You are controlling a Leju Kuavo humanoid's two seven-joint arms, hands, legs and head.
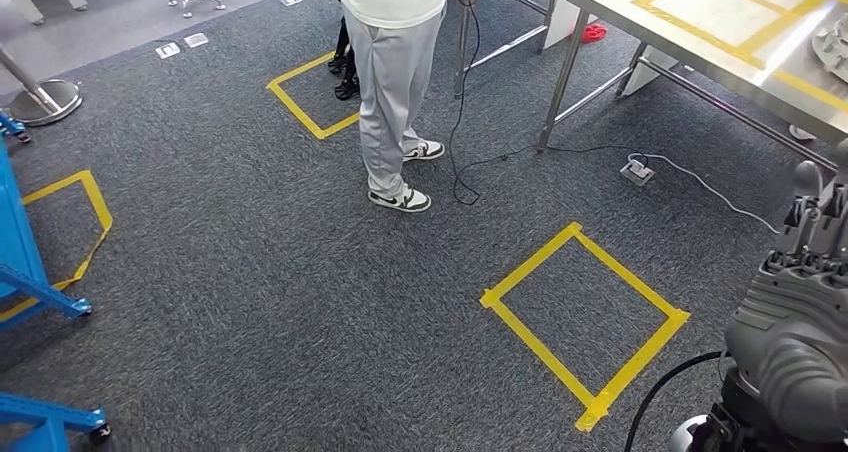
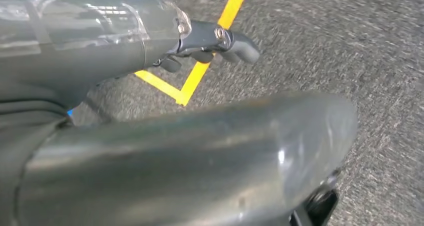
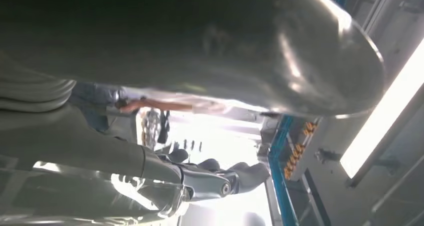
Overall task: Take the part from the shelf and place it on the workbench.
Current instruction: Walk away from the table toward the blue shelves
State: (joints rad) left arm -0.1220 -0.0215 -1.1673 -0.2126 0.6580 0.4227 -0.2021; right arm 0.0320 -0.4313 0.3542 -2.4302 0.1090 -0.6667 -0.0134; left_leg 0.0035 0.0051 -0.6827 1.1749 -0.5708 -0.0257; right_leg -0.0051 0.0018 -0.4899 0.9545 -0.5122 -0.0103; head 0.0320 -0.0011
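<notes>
1. Where's the part? Can't say for sure. A silvery ribbed round thing (image 1: 832, 44) sits at the far right edge of the head view, cropped, on the steel workbench with yellow tape outline (image 1: 610, 7). It could be that kind of part, can't confirm. A bit of the blue metal shelf frame (image 1: 20, 252) pokes in at the left edge, with nothing showing on it.
2. Left hand (image 2: 190, 136): dark fingers (image 2: 240, 47) loosely side by side, thumb apart, just grey carpet between them, so it's holding nothing.
3. Right hand (image 1: 800, 312), lower right of the head view: fingers (image 3: 245, 173) stretched out, thumb well clear, nothing between them afaict.
4. Handling, imo: if it's metal like that, expect stiff, heavy-ish, slick and not fragile. Wrap the fingers round the rim or ribs w/ the thumb opposite, don't just pinch, maybe support it from under.
5. Watch out: a person in white top and light grey trousers (image 1: 395, 72) stands upper centre, near the bench.
</notes>
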